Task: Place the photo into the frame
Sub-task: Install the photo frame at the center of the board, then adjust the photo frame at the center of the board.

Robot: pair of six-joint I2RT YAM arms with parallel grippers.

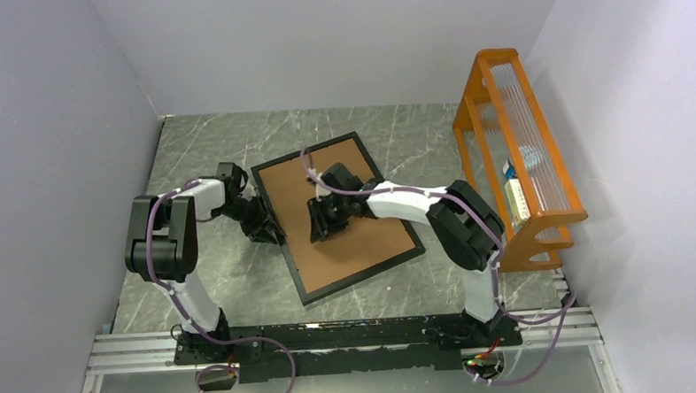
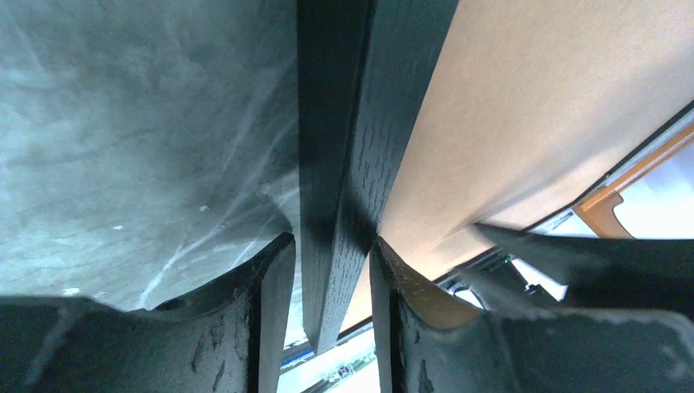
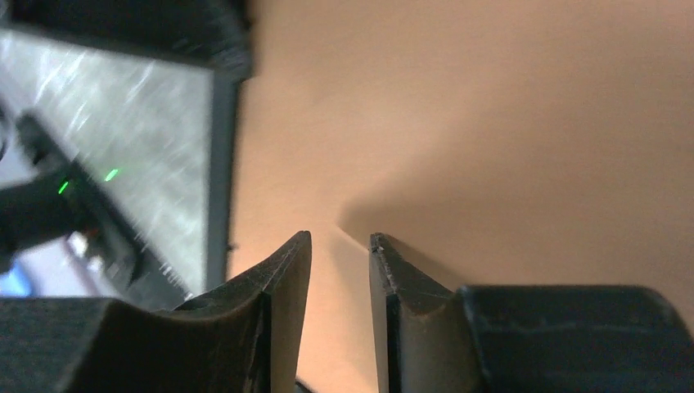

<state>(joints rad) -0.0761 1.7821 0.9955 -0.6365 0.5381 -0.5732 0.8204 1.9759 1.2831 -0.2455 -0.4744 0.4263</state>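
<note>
On the grey marble table (image 1: 209,149), between the two arms, the frame (image 2: 335,123) lies flat and skewed, one corner toward the far wall. Only its plain brown backing board (image 1: 364,240) shows inside the black rails.

At the frame's left side, the left gripper (image 2: 331,246) straddles the rail, one finger on the table side and the other on the board side. The inner finger touches the rail; whether the pair actually pinches it cannot be told.

The right gripper (image 3: 340,237) is over the middle of the board (tips down, close to the brown surface), its fingers a narrow gap apart with nothing between them.

An orange wooden rack (image 1: 496,55) stands along the right wall, well apart from the frame.
</note>
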